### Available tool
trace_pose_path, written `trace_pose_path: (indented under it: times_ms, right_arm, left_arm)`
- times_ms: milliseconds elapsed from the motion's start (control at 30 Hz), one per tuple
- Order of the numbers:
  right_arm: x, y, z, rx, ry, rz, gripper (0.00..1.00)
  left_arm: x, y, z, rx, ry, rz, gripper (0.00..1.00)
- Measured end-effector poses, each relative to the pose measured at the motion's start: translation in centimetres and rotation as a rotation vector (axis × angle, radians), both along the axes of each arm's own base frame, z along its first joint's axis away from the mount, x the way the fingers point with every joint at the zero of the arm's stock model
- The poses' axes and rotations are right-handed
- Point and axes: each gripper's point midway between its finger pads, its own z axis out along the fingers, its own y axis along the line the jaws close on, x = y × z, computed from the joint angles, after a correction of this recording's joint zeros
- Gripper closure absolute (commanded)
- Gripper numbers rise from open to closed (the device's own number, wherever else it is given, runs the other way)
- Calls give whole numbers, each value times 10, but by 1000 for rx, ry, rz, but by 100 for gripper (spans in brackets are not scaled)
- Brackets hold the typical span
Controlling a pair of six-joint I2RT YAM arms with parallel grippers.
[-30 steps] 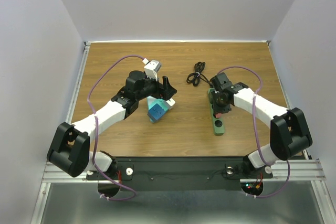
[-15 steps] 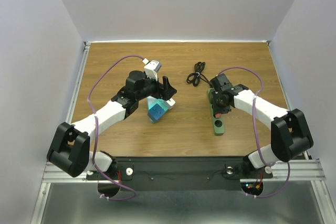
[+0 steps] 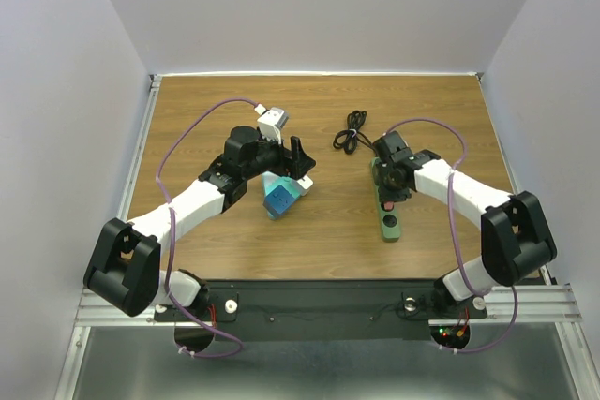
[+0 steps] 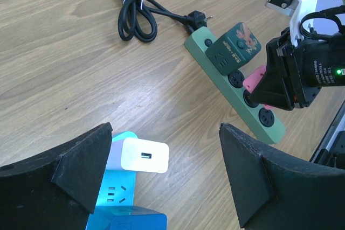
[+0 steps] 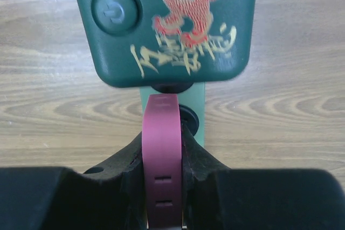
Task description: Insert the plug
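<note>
Over the green power strip [image 3: 388, 220], the right gripper [image 5: 163, 152] is clamped tight on the pink plug [image 5: 164, 176], with its fingers [image 5: 121, 168] pinching the plug's flat sides. We judge this grip is meant for a straight push down into a socket.

The plug sits on the strip's centre line, just beside the dark green adapter [image 5: 167, 25], on the side nearer the robot. In the left wrist view it touches or nearly touches the strip face. We cannot tell if the pins are in yet. The adapter already fills a socket toward the strip's far end, so we reckon the next free one is the target.

Left of the strip, well apart, the left gripper [image 4: 166, 133] hangs wide open and holds nothing. Below it is a blue socket block [image 3: 279, 200] with a white charger [image 4: 143, 155] in it. We think it is parked there to be out of the way and to give its camera a side look at the strip.

Beyond the strip's far end lies a coiled black cable [image 3: 351, 133] tied with a white band. Its loose end is just beside the strip and in no socket.

Risks we see: the plug tilts, the pins miss the holes, or the strip slides, since nothing pins it down.

The surface is a matte wood-grain table [image 3: 309, 250]. Plain white walls [image 3: 309, 7] close it on three sides.
</note>
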Motion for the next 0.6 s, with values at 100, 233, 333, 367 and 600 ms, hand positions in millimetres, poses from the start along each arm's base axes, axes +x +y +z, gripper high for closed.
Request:
trace_pose_path:
  times_ms: [100, 233, 333, 367, 600]
  right_arm:
    - [5, 1, -3, -14, -14, 2, 100]
    - [13, 3, -8, -42, -38, 3, 100]
    - [13, 3, -8, -58, -48, 4, 100]
    - [13, 3, -9, -61, -50, 4, 100]
    - [11, 4, -7, -73, -91, -26, 100]
  left_arm:
    - [1, 1, 0, 0, 0, 3, 8]
    - [1, 2, 0, 2, -3, 4, 8]
    - [2, 2, 0, 2, -4, 5, 8]
    - [2, 2, 0, 2, -4, 5, 8]
    - [1, 2, 1, 1, -4, 3, 8]
